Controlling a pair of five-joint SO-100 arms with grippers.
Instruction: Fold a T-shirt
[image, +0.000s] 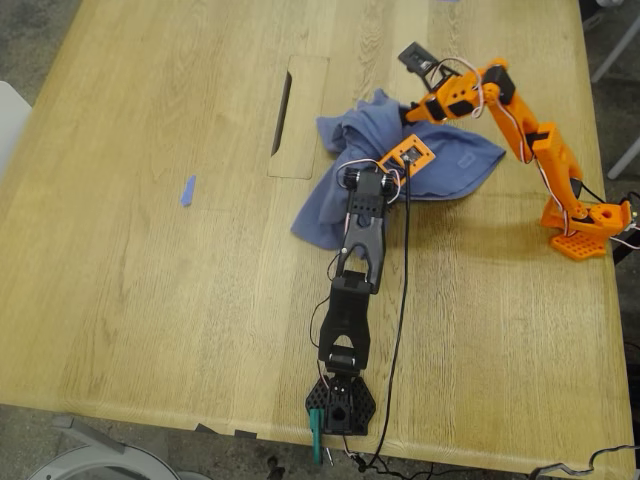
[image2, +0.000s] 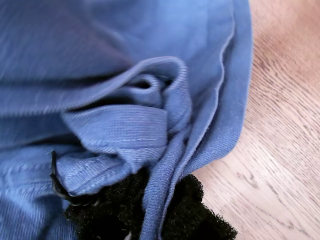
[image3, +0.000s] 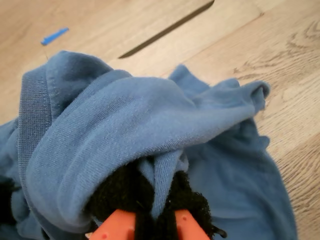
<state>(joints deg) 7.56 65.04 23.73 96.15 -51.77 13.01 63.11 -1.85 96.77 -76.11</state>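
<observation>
Seen from the exterior view, a slate-blue T-shirt (image: 400, 170) lies crumpled on a pale oak table (image: 150, 300), its long axis running from the exterior view's lower left to upper right; no print or writing can be read on it. A black arm (image: 350, 300) reaches up from the near edge onto the cloth, and an orange arm (image: 530, 140) bends in from the exterior view's right. A narrow dark slot (image: 282, 112) is cut in the tabletop, and a tiny blue scrap (image: 188, 190) lies well apart toward the exterior view's left. In the first wrist view, soft ribbed folds and a stitched hem bunch between black foam pads (image2: 190, 210); my first gripper (image2: 150, 220) is clamped on the T-shirt. In the second wrist view, my second gripper (image3: 152, 210), orange with black fuzzy pads, pinches a thick roll of the fabric, the ribbed collar band curving beside it.
</observation>
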